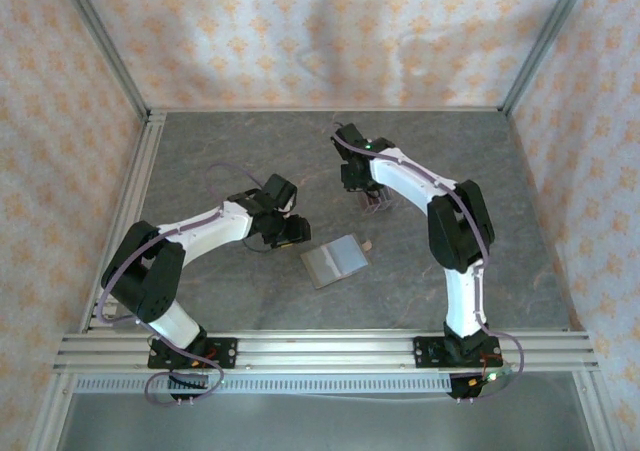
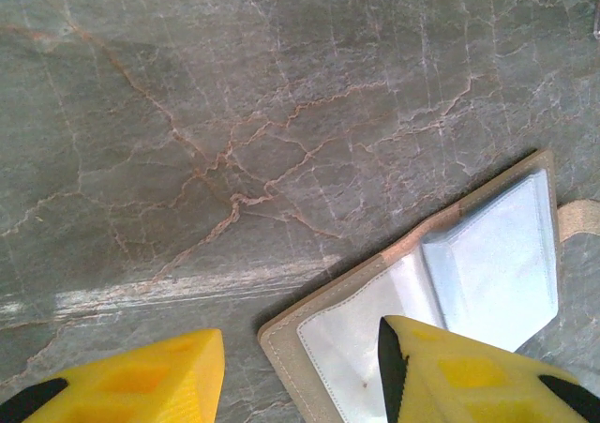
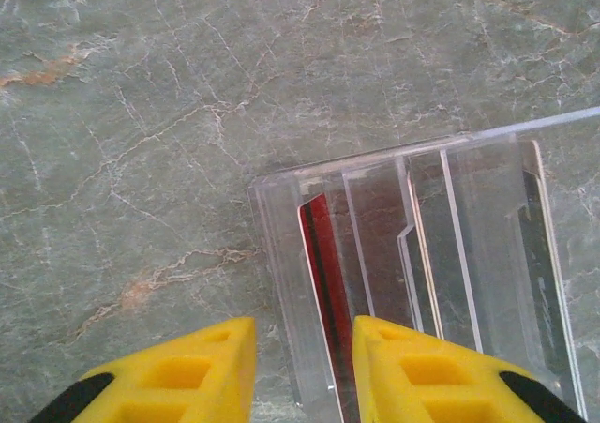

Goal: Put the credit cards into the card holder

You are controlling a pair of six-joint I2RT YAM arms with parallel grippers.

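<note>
Left gripper [image 2: 298, 348]: jaws about half open with nothing between them. It hangs low at the near corner of the card holder, with one finger over the pale inner leaf. I can't tell whether that finger is pressing down.
Card holder [image 2: 487, 264]: lies open and flat on the table [image 2: 234, 113], grey-white pockets up and tan edge showing, between the two arms. No card is in it.
Risk at the holder: the holder looks light, so a finger that drags instead of pinning could slide it or fold it shut. The pocket mouth would then be lost.
Right gripper [image 3: 305, 334]: jaws partly open and straddling the first slot of the clear stand [image 3: 469, 217]. They are not pinched on anything I can see.
Red card [image 3: 319, 254]: stands on edge in that first slot, just inside the stand's outer wall, well apart from the holder.
Risk at the stand: the wall sits between the jaws along with the card, so closing could catch the plastic too. The whole stand might then lift or tip. A thin, stiff card could also twist or slip out of a shallow pinch.
Other slots: too much glare to count cards.
Writing: none legible. The card shows a dark stripe, and no brand can be made out on the holder or stand.
</note>
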